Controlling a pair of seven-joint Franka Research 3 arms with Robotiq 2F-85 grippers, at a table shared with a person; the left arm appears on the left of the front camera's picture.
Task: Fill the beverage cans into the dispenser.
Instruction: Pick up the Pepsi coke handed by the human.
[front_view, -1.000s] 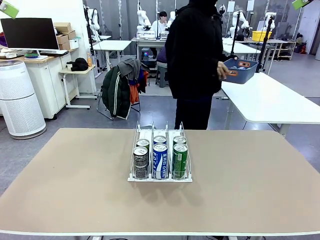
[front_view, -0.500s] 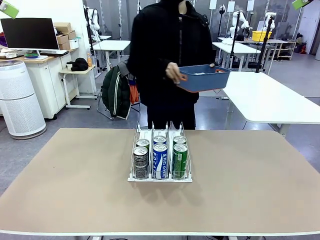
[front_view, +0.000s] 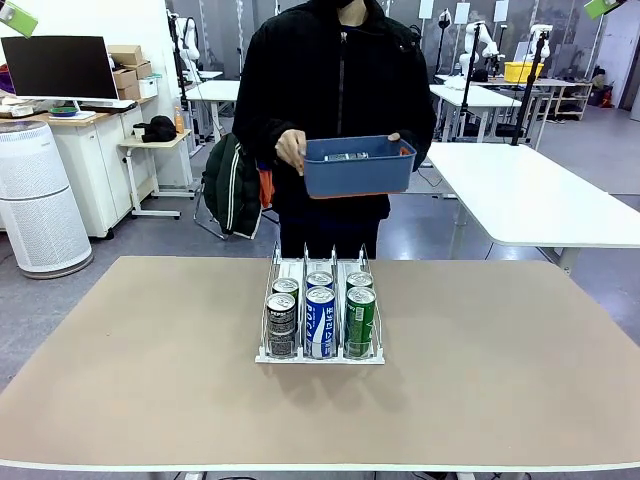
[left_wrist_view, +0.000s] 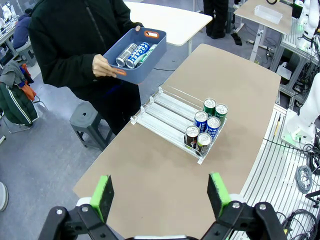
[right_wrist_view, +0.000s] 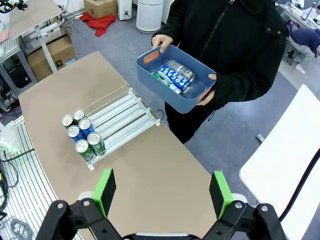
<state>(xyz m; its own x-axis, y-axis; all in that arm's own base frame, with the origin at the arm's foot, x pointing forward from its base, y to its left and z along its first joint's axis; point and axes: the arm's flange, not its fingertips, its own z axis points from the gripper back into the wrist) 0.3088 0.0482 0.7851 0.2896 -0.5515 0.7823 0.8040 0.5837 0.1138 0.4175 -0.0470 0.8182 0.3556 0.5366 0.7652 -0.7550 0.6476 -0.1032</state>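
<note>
The dispenser is a low white wire rack at the middle of the tan table. Six beverage cans stand at its near end in pairs: black in the left lane, blue-and-white in the middle, green on the right. A person at the far edge holds a blue tub in both hands, with more cans lying in it. My left gripper is open, high above the table, with the dispenser far below. The right gripper is also open and high above the dispenser.
The rear halves of all three lanes are bare. Wide bare tabletop lies on both sides of the rack. A white table stands behind at the right, and a chair with jackets at the back left.
The person has turned from the white side table to face my table, bringing the blue tub to chest height behind the dispenser. Cans, rack and both grippers have not moved.
</note>
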